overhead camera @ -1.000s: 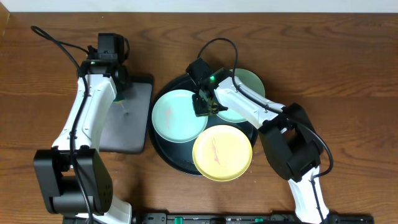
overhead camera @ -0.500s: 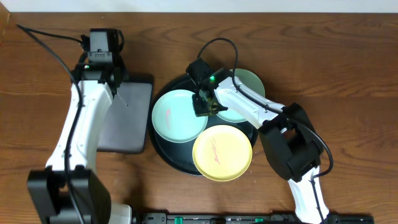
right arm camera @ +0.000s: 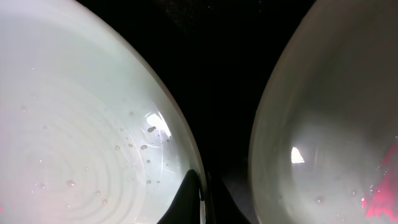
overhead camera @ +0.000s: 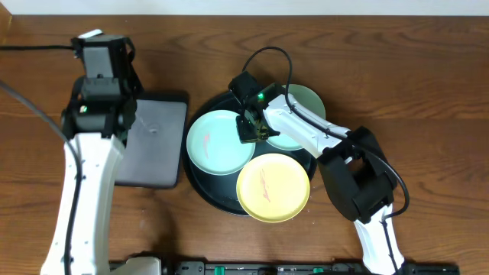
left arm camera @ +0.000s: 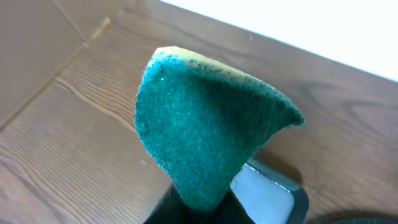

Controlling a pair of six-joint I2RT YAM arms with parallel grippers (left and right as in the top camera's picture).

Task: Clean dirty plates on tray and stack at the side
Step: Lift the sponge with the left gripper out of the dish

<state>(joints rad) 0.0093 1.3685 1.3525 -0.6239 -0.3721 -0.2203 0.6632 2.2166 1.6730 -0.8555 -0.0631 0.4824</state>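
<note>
Gripping a sponge (left arm camera: 205, 130), the left end effector (left arm camera: 198, 210) shows only its dark fingertips at the bottom of the left wrist view. They are closed on the sponge's lower end. The sponge is a coarse, fibrous green scouring pad with a thin yellow layer along its top edge, bent into a cone shape. It hangs over the wood-grain tabletop (overhead camera: 428, 92), near the far corner of the grey tray (overhead camera: 157, 145), which is flat, rectangular and black-edged with rounded corners.

Next comes the black tray (overhead camera: 200, 183), round with a raised rim, holding all three plates.
- The left mint plate (overhead camera: 218, 141) is smooth plastic with a thin orange-red streak.
- The yellow plate (overhead camera: 273, 187) sits at the tray's near edge and has a streak at its centre.
- The right mint plate (overhead camera: 306, 103) is at the far side, partly under the arm.

The right end effector (overhead camera: 250, 128) is narrow, with one dark fingertip on each side of the left mint plate's rim, pinching it. Close up, that plate shows faint concentric rings and water droplets. The plate beside it has a pink-red smear at the picture's lower right edge.
</note>
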